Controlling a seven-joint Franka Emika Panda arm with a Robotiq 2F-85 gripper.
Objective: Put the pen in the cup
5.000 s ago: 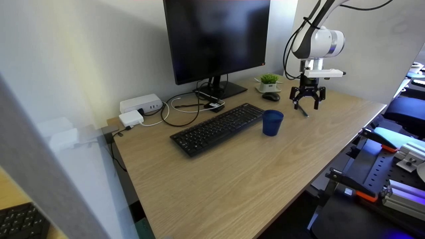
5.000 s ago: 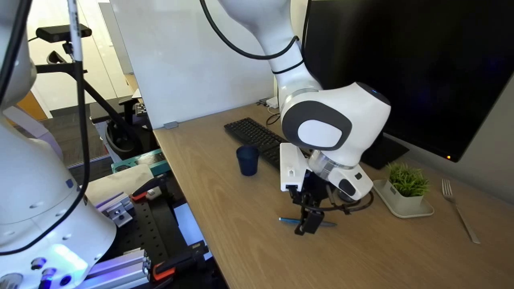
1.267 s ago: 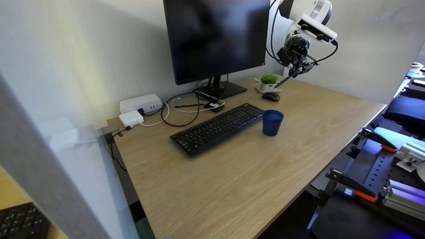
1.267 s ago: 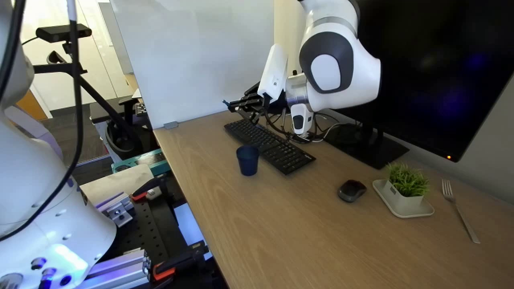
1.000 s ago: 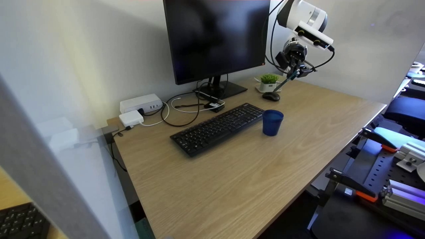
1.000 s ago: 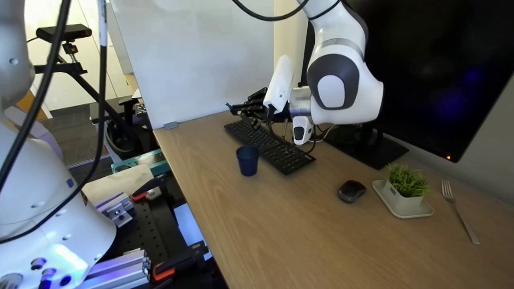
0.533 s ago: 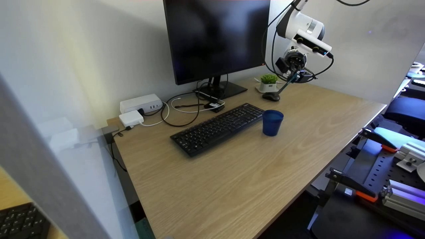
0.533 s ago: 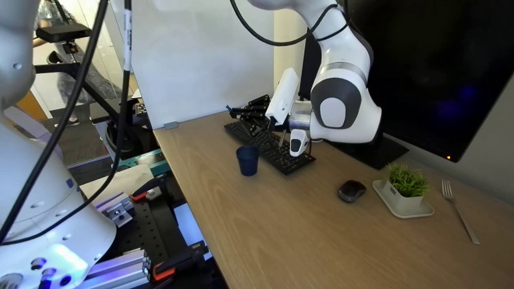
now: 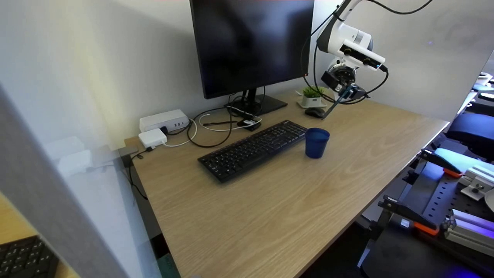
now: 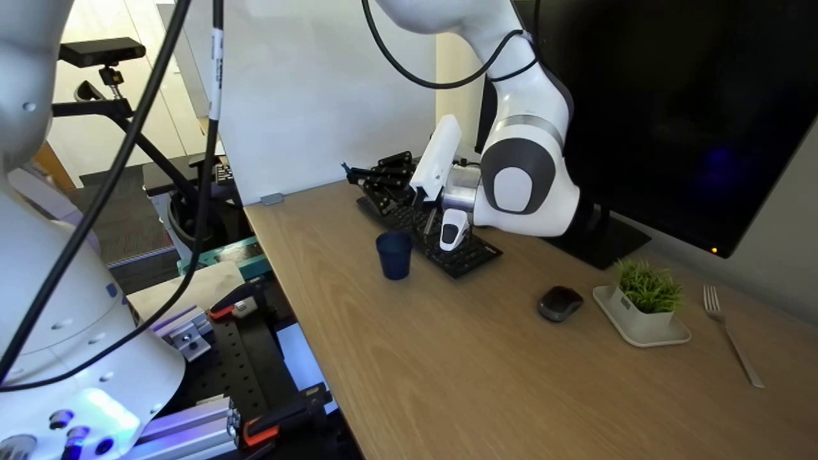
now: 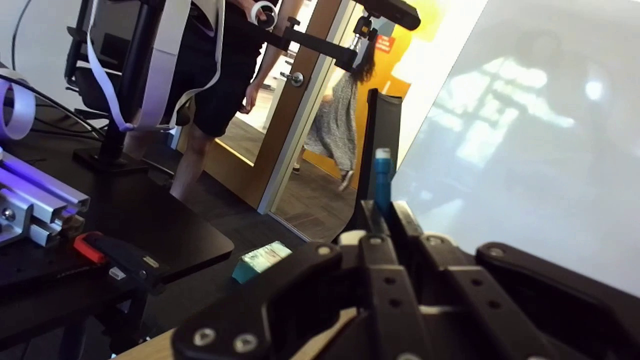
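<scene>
My gripper is shut on the pen, whose blue, pale-tipped end sticks out beyond the fingertips in the wrist view. In an exterior view the pen slants downward from the tilted gripper, its dark end in front of the mouse. Seen from the opposite side, the gripper appears over the far end of the keyboard, held above the desk. The dark-blue cup stands upright on the desk, apart from gripper and pen; the cup also shows beside the keyboard. Its inside bottom is hidden.
A black keyboard lies right beside the cup. The mouse, a potted plant on a tray and a fork sit farther along the desk. A monitor rises behind, with cables near its base.
Five seconds ago the pen lay on the desk beneath the gripper; now it is gripped and raised, with the wrist tilted. Over the last second the arm has come lower. The cup has not moved.
</scene>
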